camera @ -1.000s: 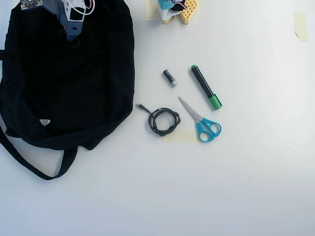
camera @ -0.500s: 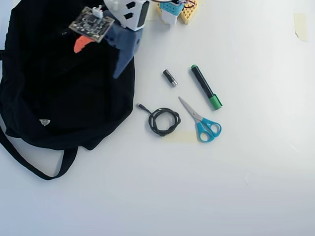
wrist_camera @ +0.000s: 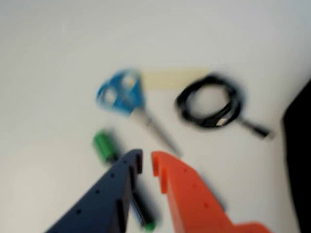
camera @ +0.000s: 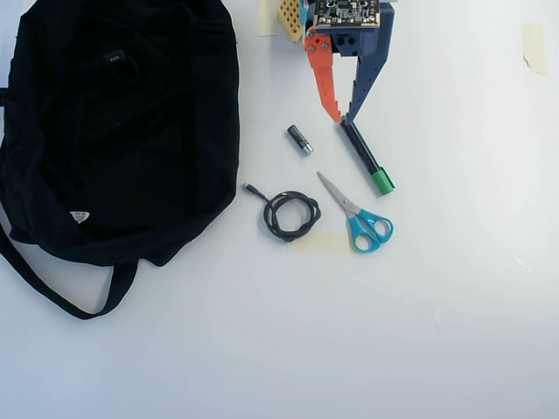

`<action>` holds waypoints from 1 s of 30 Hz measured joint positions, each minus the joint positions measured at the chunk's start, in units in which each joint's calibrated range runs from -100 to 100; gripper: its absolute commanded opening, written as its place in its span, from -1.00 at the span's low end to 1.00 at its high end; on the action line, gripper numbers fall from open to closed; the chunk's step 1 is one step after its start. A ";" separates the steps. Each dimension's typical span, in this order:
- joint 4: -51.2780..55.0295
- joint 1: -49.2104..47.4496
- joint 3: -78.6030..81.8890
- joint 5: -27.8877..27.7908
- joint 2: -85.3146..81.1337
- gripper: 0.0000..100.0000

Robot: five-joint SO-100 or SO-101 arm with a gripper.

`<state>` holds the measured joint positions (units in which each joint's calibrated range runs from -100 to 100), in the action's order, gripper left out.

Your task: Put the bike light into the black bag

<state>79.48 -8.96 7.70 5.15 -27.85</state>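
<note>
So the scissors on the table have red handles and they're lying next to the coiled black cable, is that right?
Not quite. The scissors have blue handles, not red; the overhead view shows this plainly, and the wrist view agrees. The only red-orange thing nearby is one finger of the gripper. The rest holds: the scissors lie next to the coiled black cable on the table.

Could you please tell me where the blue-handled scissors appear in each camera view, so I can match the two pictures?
Wrist view: the scissors lie upper centre, handles up-left, blades running down-right toward the gripper.
Overhead view: the scissors lie right of centre, handles lower right, blades pointing up-left.
Shared landmark: the coiled black cable, right of the scissors in the wrist view and left of them in the overhead view.
</note>
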 measured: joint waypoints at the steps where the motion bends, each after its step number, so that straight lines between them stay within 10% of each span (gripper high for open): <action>1: 0.00 -0.15 2.75 -0.10 -2.16 -0.96; 30: -13.57 -0.22 90.25 -0.10 -70.24 -0.96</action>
<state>65.91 -9.18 97.96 5.05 -98.09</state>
